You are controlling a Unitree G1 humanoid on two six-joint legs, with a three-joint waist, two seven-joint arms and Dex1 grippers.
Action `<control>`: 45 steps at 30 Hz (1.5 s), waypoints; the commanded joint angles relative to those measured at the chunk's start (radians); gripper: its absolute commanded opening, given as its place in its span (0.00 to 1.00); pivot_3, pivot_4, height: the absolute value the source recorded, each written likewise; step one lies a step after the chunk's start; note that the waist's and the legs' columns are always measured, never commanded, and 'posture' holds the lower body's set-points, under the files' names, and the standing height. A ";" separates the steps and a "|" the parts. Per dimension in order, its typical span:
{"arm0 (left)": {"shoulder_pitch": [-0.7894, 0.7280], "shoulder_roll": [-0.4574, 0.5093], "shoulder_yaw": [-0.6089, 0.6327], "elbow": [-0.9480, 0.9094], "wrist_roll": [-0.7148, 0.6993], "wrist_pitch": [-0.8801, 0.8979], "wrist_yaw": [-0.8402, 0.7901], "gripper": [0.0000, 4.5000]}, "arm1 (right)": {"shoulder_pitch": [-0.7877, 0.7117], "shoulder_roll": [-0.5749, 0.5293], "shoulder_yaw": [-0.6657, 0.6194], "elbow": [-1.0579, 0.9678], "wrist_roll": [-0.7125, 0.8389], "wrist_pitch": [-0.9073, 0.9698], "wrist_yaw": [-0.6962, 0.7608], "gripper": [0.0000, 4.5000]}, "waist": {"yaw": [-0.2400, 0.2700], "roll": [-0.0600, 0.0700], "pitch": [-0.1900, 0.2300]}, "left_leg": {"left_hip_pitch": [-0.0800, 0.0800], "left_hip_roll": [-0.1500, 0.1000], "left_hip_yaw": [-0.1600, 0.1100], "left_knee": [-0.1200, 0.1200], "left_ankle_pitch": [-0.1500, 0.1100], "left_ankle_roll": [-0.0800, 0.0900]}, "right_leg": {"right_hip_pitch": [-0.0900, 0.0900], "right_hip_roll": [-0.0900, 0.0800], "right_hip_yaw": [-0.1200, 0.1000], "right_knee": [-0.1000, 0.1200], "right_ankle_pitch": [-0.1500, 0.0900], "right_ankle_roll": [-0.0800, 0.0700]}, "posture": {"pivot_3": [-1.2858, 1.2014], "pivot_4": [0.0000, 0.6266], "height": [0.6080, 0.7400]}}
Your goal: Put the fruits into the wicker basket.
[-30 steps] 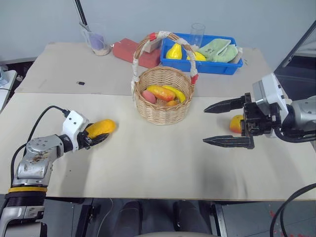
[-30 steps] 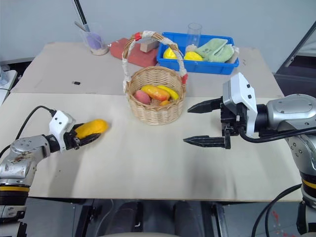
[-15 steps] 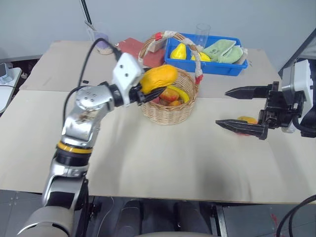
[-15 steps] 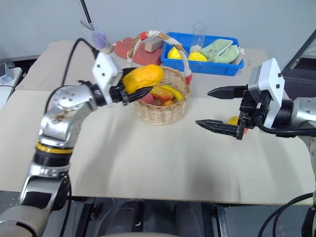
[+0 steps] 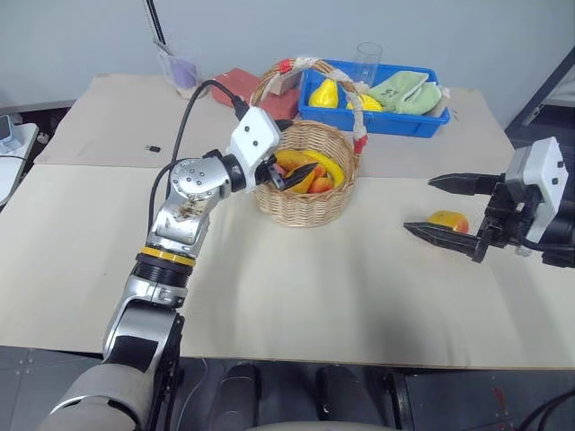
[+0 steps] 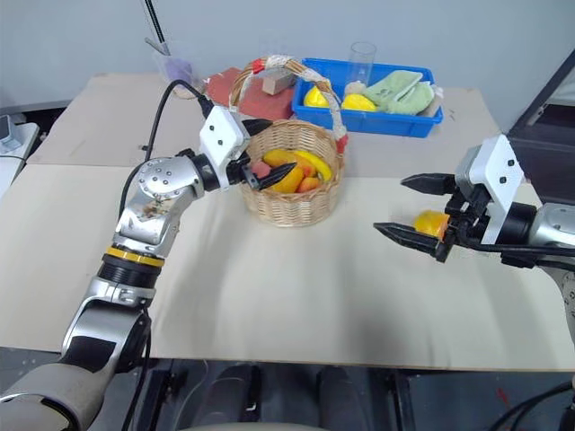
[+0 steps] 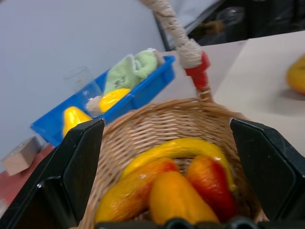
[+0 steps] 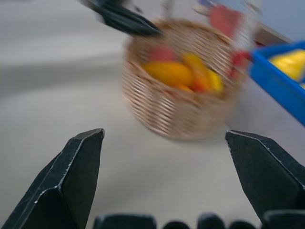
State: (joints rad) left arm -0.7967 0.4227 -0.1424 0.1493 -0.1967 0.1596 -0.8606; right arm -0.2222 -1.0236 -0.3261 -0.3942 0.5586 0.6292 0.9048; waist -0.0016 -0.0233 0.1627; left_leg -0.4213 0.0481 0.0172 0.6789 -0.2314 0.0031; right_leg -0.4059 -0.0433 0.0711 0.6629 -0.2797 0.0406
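Table [image 5: 269, 296] first: big tan top, everything on it. Blue bin [image 5: 422, 121] sits at 1 o'clock w/ yellow pears & a green cloth, not my business. Wicker basket [image 5: 304, 193] is at 12 o'clock from table centre, handle arched over it, w/ several fruits piled inside.

My left gripper [image 5: 296, 172] hangs over the near-left rim of the basket, fingers spread wide, nothing pinched. I judge that's bc the drop is done: the orange-yellow mango [image 7: 176, 198] lies inside, on top of the pile, right below my fingers in the left wrist view. It rests against a red-and-orange fruit, w/ a banana-like yellow one curving behind. Gripper is level & angled in across the rim so whatever leaves it lands inside, not on the table.

My right gripper [image 5: 449, 208] is at 3 o'clock, well apart from the basket, fingers also spread, holding nothing. The apple [image 5: 447, 220] lies on the table betw the two fingers in the head views; can't tell if either finger touches it. Wide stance looks like a set-up to close round it.

So approx half done: mango in, apple out. Next I'd close right on the apple. Risk: it's round & could roll off a fingertip if I come in off-centre.
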 commanded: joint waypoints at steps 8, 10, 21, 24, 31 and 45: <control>0.138 0.201 0.023 -0.402 -0.243 0.260 -0.262 0.99 | -0.100 0.073 0.172 0.368 -0.330 -0.197 -0.164 1.00 | -0.015 0.000 0.000 | 0.000 0.000 0.000 0.000 0.000 0.000 | 0.000 0.000 0.000 0.000 0.000 0.000 | 0.52 0.24 1.00; 0.156 0.220 0.028 -0.433 -0.252 0.280 -0.260 0.99 | -0.137 0.105 0.192 0.446 -0.359 -0.220 -0.180 1.00 | -0.016 0.000 0.000 | 0.001 0.000 0.000 0.000 0.000 0.000 | 0.000 0.000 0.001 0.000 0.000 0.000 | 0.52 0.24 1.00; 0.198 0.240 0.044 -0.485 -0.254 0.309 -0.229 0.99 | -0.221 0.169 0.215 0.583 -0.338 -0.117 -0.134 1.00 | -0.012 0.000 0.000 | 0.001 0.000 0.000 0.000 0.000 0.000 | 0.000 0.000 0.000 0.000 0.000 0.000 | 0.52 0.24 1.00; 0.212 0.247 0.046 -0.493 -0.253 0.305 -0.223 1.00 | -0.217 0.164 0.220 0.573 -0.346 -0.086 -0.134 0.81 | -0.012 0.000 0.000 | 0.001 0.000 0.000 0.000 0.000 0.000 | 0.000 0.000 0.001 0.000 0.000 0.000 | 0.52 0.24 1.00; 0.232 0.257 0.050 -0.501 -0.254 0.301 -0.216 1.00 | -0.185 0.146 0.215 0.519 -0.344 -0.054 -0.114 0.65 | -0.012 0.000 0.000 | 0.001 0.000 0.000 0.000 0.000 0.000 | 0.000 0.000 0.000 0.000 0.000 0.000 | 0.52 0.24 1.00; 0.391 0.367 0.340 -0.536 -0.442 0.434 -0.173 1.00 | -0.402 0.353 0.308 -0.075 -0.055 0.238 -0.166 0.64 | -0.035 0.001 0.001 | 0.001 0.002 -0.003 -0.001 0.000 0.000 | 0.001 0.001 -0.001 0.001 0.000 0.000 | 0.52 0.24 1.00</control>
State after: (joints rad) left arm -0.4070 0.7700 0.1365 -0.3570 -0.5921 0.5731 -1.0410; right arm -0.5888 -0.7010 -0.0399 -0.4471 0.4960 0.8590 0.7879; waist -0.0371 -0.0226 0.1633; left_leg -0.4200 0.0496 0.0140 0.6779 -0.2314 0.0028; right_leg -0.4054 -0.0424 0.0697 0.6643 -0.2799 0.0406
